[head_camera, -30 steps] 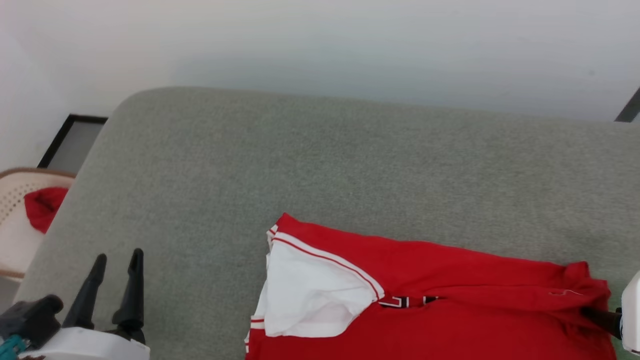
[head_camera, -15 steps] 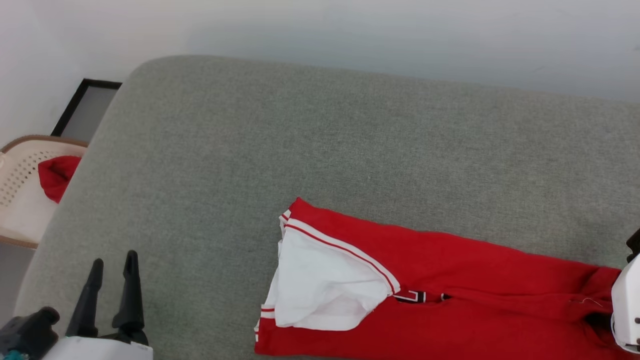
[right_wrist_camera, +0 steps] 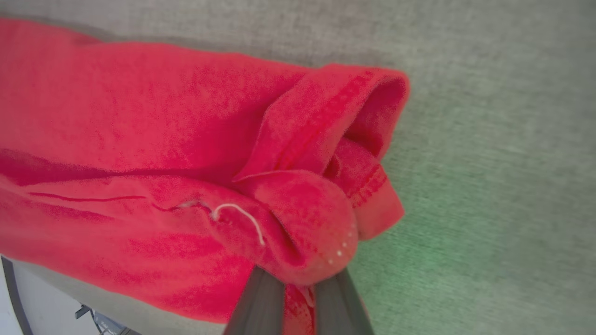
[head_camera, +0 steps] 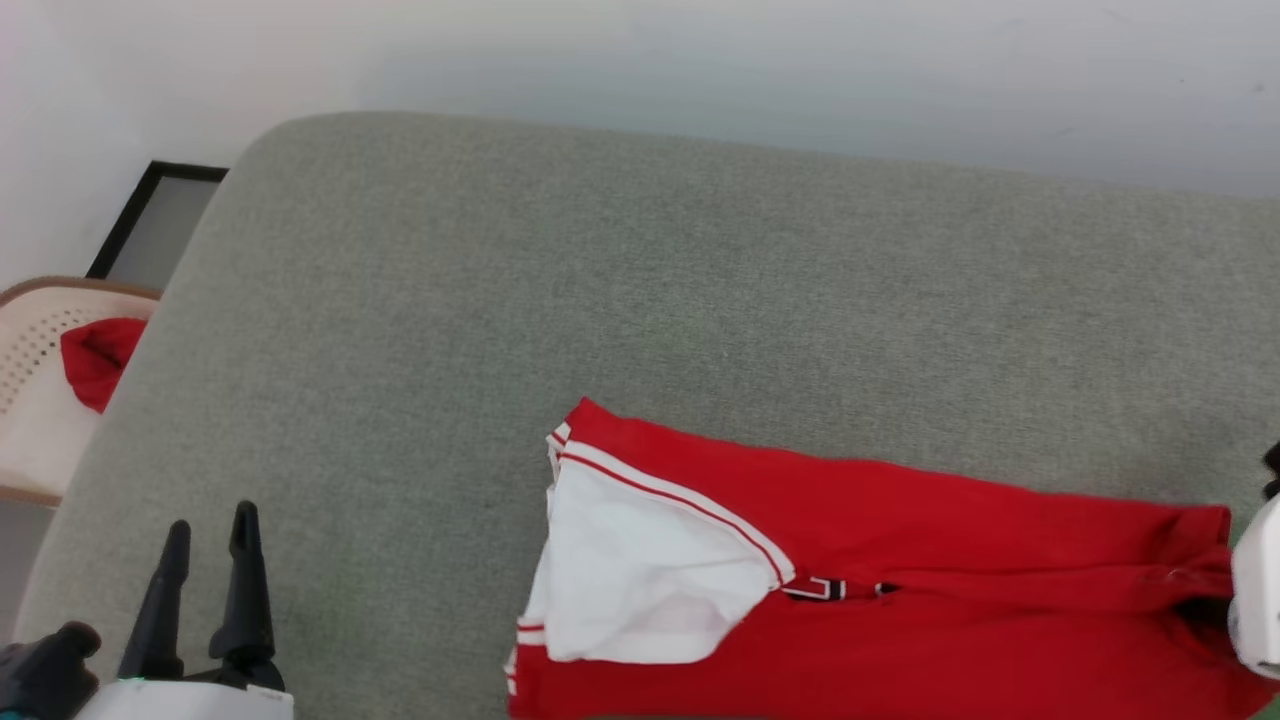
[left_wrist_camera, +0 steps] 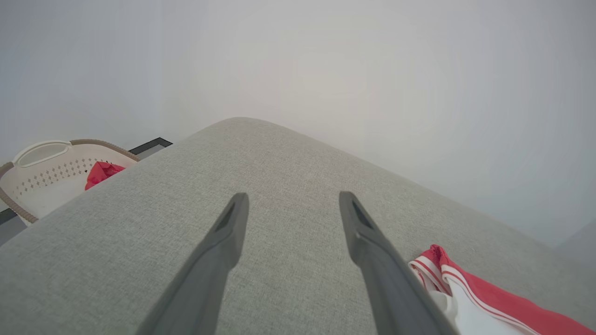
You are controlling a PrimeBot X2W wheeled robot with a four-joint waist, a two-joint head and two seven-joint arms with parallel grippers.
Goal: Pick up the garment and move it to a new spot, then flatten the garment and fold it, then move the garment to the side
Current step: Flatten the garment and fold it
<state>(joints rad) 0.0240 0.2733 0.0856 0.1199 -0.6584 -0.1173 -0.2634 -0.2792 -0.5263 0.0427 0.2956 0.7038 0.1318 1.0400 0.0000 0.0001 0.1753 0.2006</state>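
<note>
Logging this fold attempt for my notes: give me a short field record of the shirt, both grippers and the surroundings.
garment: red soft-fabric shirt with white sleeve, lying on grey fabric cushion
right gripper: shut on the shirt's bunched red end
left gripper: open, empty, over the cushion, apart from the shirt
aside: cream perforated basket holding small red cloth

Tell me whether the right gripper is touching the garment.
Touching. In the right wrist view the right gripper has its fingers pinched on a bunched fold of the garment.
</note>
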